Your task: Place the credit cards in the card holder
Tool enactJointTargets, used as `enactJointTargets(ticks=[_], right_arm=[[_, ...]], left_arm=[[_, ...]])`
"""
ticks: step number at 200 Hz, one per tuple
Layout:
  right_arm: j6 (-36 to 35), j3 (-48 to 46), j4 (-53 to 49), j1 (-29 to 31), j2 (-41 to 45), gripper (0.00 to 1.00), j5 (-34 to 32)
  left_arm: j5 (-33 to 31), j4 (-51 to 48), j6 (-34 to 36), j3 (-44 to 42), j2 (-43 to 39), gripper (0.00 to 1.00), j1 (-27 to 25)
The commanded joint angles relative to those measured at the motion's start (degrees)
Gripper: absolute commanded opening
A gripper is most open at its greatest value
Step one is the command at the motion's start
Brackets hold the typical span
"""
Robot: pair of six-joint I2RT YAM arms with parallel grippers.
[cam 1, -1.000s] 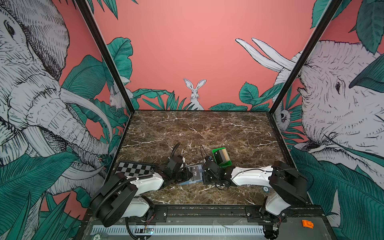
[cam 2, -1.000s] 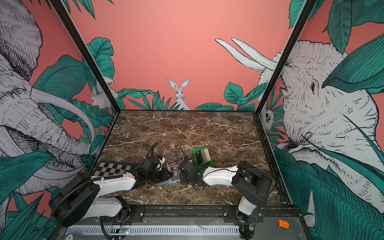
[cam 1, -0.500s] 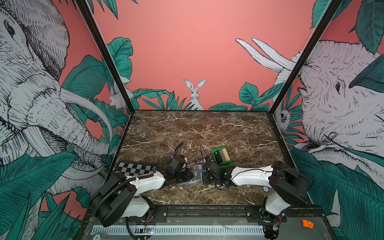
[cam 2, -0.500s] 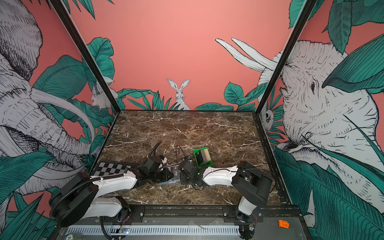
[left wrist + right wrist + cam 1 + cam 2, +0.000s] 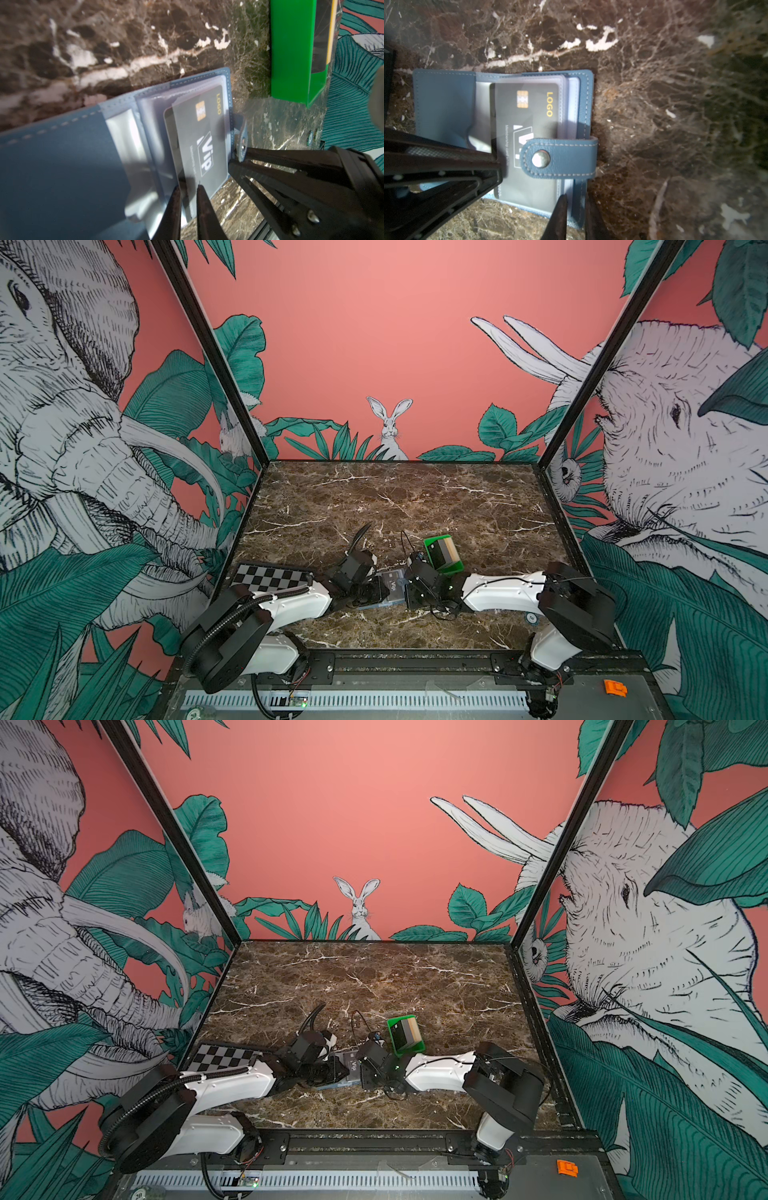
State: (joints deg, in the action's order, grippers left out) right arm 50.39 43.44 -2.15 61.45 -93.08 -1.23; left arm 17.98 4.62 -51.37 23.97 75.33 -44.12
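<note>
Remotely, I see my left gripper with jaws a narrow slit apart, astride an edge of the black VIP card. Whether it truly pinches the card I cannot tell. My right gripper is clamped on the rim of the open slate-blue card holder, beside its snap tab. The card lies partly under a clear sleeve. In both top views the holder lies flat on the marble table at lower centre, between both grippers. Just up and right stands the green tray with grey and tan cards. The checkerboard plate lies lower left.
</note>
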Motion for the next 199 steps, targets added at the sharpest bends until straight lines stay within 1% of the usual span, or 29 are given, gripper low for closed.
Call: enactJointTargets(ticks=[1,29,52,98,152,199], right_arm=[[0.3,-0.9,0.3,0.3,-0.6,0.17,0.4],[0.6,-1.0,-0.8,0.3,0.9,0.17,0.6],[0.1,-1.1,-0.4,0.4,4.2,0.17,1.1],[1.7,-2.3,3.8,0.1,5.7,0.19,2.7],[3.7,-5.4,10.3,-2.4,5.5,0.21,6.3],[3.3,-5.9,11.7,-3.2,5.7,0.21,8.0]], left_arm=[[-0.4,-1.4,0.3,0.7,-0.5,0.17,-0.5],[-3.4,-4.8,0.7,0.0,-3.0,0.18,-0.6],[-3.9,-5.6,0.6,-0.2,-4.7,0.18,-0.6],[-4.2,-5.3,1.1,-0.4,-6.1,0.17,-0.5],[-6.1,-4.9,1.6,0.6,-4.9,0.17,-0.5],[-6.6,-5.3,2.3,1.4,-2.6,0.16,-0.5]])
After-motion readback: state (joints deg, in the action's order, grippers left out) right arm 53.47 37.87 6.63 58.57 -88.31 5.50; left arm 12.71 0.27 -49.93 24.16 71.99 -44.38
